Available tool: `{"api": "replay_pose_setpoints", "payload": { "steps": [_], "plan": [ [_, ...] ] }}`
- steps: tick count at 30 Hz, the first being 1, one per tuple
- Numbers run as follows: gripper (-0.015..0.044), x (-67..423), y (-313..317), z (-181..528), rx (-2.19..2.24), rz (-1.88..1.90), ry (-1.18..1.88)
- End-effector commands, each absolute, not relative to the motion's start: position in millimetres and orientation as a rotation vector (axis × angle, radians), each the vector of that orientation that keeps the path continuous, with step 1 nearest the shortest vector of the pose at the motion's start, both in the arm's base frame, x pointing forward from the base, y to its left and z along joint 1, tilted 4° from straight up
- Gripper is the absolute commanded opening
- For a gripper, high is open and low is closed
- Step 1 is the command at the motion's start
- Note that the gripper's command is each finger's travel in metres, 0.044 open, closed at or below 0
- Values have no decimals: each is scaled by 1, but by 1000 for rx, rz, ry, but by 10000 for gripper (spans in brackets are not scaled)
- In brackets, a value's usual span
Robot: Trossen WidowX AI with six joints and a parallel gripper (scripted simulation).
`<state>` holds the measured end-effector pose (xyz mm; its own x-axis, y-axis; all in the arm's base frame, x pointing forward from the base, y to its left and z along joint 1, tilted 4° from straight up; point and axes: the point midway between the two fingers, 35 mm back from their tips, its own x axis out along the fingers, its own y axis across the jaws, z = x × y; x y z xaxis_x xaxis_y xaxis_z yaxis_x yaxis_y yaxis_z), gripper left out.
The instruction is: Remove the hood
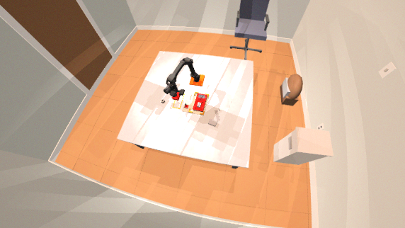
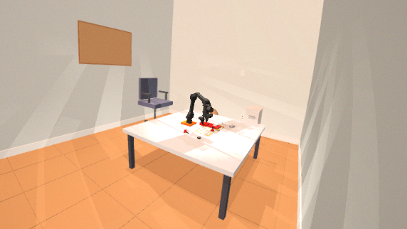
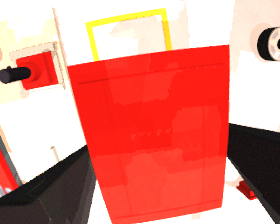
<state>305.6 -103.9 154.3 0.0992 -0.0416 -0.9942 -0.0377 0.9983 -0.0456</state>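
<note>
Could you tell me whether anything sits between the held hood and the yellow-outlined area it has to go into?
Nothing visible does: the pincer holds the red hood, and the yellow-outlined area shows bare just beyond it.

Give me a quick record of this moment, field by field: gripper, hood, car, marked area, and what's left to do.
gripper: shut on the hood
hood: red panel, off the car, held between the fingers
car: red body on the table, beside the gripper
marked area: yellow outline, seen just beyond the hood
left to do: set the hood down, open, pull clear
</note>
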Motion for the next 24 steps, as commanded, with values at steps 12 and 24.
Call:
{"api": "replay_pose_setpoints", "payload": {
  "steps": [12,24],
  "plan": [
    [0,307,-104,141,-64,3,1472],
    [0,308,-105,131,-64,3,1472]
  ]
}}
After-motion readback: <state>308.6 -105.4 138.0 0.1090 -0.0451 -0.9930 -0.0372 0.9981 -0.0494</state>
